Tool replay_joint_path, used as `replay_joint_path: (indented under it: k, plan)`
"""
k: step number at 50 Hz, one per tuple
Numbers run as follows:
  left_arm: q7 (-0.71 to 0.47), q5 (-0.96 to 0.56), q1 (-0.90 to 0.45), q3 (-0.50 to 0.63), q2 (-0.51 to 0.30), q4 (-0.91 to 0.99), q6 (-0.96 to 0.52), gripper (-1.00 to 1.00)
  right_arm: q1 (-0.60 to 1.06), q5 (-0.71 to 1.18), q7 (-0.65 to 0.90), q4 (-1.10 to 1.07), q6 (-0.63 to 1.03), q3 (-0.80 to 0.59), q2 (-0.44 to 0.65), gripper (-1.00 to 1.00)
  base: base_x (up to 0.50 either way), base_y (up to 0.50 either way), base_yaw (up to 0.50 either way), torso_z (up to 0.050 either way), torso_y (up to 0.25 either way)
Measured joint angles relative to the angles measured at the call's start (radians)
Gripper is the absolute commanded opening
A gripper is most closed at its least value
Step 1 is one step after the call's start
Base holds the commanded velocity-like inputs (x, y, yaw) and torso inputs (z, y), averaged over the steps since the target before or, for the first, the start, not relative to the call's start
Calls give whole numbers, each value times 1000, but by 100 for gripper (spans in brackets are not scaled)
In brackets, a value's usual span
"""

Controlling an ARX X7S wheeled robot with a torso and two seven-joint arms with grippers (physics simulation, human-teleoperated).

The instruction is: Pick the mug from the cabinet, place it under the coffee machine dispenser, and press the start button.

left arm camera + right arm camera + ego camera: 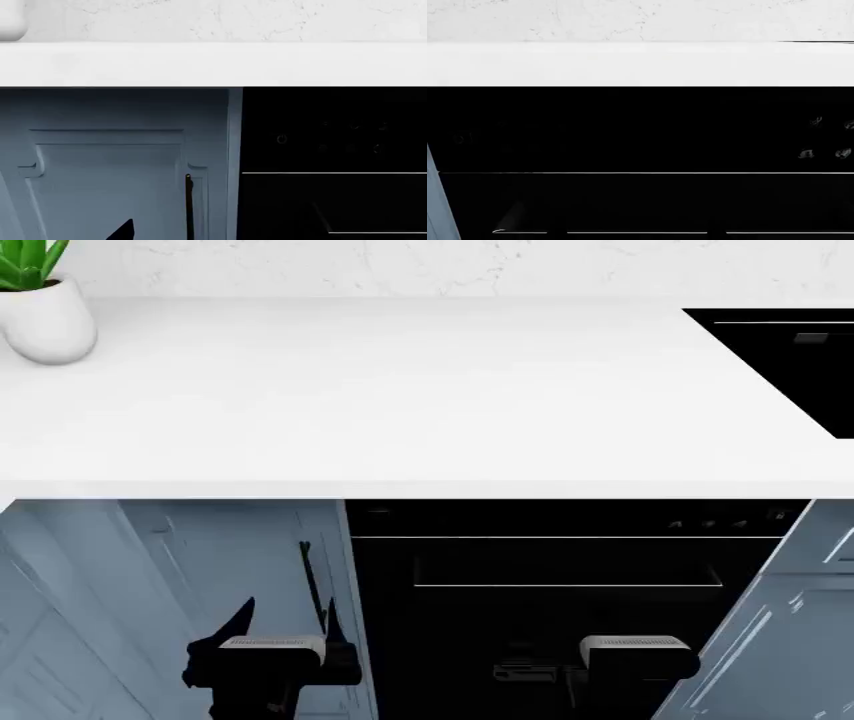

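Black grippers low, under the white worktop (400, 390) front edge; search step, nothing picked.
Left gripper (274, 655) and right gripper (634, 660): jaw state unreadable. Mug, coffee machine not visible. Oven (561, 570) ahead, plant pot (47, 325) at worktop's back-left corner. Next: find cabinet holding mug.

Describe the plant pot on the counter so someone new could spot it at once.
Start at the long white countertop that runs above the blue cabinet doors and the black oven. Follow it to its far left corner by the wall. The plant pot stands there: rounded, glossy white, with green spiky leaves, the only object standing on the counter.
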Motion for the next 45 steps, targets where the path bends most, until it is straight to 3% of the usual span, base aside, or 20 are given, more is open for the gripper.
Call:
replay_joint_path:
  k: [5,16,24,37,40,45]
  plan:
    - [-4,-11,5,10,-9,7,8,100,-3,11,10,-9,3,-9,8,100,0,0,0,0,0]
    - [10,-69,35,39,-44,69,35,100,-31,46,46,-107,25,-32,33,100,0,0,0,49,12]
    - [-17,-176,-7,26,-73,325,-134,100,-35,53,85,-417,189,-43,62,100,0,0,0,50,13]
    - [-118,-303,-174,-4,-106,672,-402,100,107,57,141,-848,536,-87,109,100,0,0,0,50,14]
    - [-135,-325,-200,-8,-112,723,-439,100,148,106,204,-900,578,-111,157,100,0,0,0,50,13]
    - [-159,-362,-234,-18,-120,791,-490,100,250,280,431,-957,578,-204,333,100,0,0,0,50,12]
